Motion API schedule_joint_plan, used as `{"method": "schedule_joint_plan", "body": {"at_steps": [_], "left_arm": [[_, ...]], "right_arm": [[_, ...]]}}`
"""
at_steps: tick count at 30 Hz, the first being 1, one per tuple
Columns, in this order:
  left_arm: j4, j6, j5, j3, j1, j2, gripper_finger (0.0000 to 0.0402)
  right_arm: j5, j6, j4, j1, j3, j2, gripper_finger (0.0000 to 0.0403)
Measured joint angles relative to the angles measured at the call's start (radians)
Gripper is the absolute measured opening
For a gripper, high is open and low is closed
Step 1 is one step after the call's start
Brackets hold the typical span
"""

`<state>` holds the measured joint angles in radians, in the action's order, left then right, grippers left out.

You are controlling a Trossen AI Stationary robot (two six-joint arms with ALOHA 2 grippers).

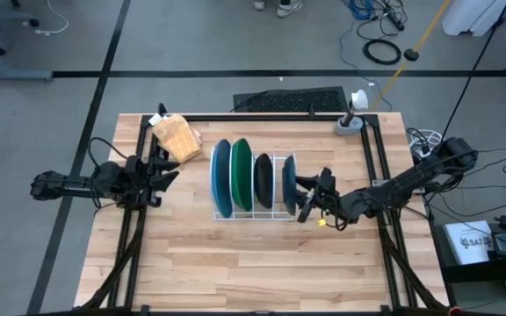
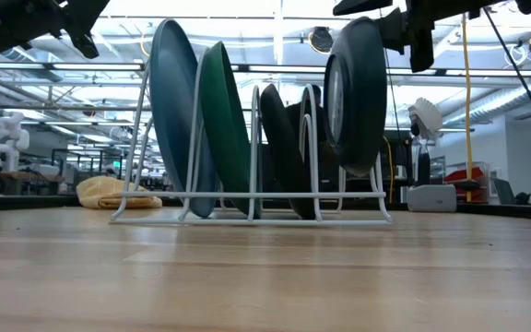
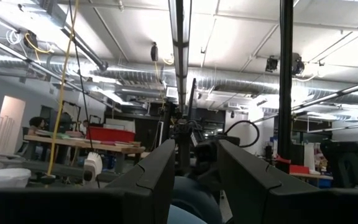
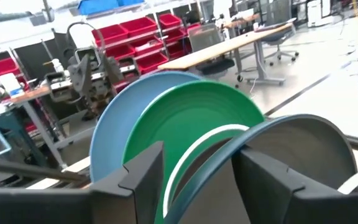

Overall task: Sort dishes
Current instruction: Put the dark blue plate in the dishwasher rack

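Note:
A white wire rack (image 1: 251, 214) stands mid-table. In it the large light blue plate (image 1: 222, 175), the large green plate (image 1: 242, 171) and the smaller black plate (image 1: 263, 180) stand on edge. My right gripper (image 1: 304, 200) is opening around the smaller dark teal plate (image 2: 358, 92) at the rack's right end. In the low view this plate's lower edge sits above the rack's base wires. My left gripper (image 1: 167, 171) is open and empty, left of the rack, and its wrist view shows only the light blue plate's top (image 3: 188, 202) below its fingers. My right gripper has the dark teal plate's upper rim (image 4: 244, 143) between its two parted fingers, one on each face. The fingers come from the table's right side, pointing level. The plate stands upright on edge, raised off the rack's base and still between the rack's wires.
A tan cloth (image 1: 176, 136) lies at the far left of the table, behind my left gripper. A grey camera stand (image 1: 351, 123) sits at the far right. Black frame rails (image 1: 372, 167) run along the table's sides. The near half of the table is bare wood (image 1: 253, 272).

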<state>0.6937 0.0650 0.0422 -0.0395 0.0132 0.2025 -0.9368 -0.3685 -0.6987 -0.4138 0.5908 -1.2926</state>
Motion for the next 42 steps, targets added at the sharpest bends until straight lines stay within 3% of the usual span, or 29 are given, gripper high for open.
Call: {"method": "schedule_joint_plan", "body": {"at_steps": [13, 18, 26, 34, 42], "left_arm": [[0.000, -0.002, 0.000, 0.000, 0.000, 0.000, 0.0132], [0.000, -0.002, 0.000, 0.000, 0.000, 0.000, 0.0132], [0.000, -0.002, 0.000, 0.000, 0.000, 0.000, 0.0132], [0.000, -0.002, 0.001, 0.000, 0.000, 0.000, 0.0132], [0.000, -0.002, 0.001, 0.000, 0.000, 0.000, 0.0132]], "right_arm": [[0.002, -0.034, -0.012, 0.100, 0.014, 0.000, 0.0194], [0.064, -0.062, 0.016, 0.156, 0.060, 0.000, 0.0194], [0.107, -0.237, 0.402, 0.192, 0.138, -0.001, 0.0194], [0.107, -0.085, 0.463, 0.183, 0.219, -0.001, 0.0194], [0.158, -0.124, 0.808, 0.186, 0.317, 0.000, 0.0194]]}}
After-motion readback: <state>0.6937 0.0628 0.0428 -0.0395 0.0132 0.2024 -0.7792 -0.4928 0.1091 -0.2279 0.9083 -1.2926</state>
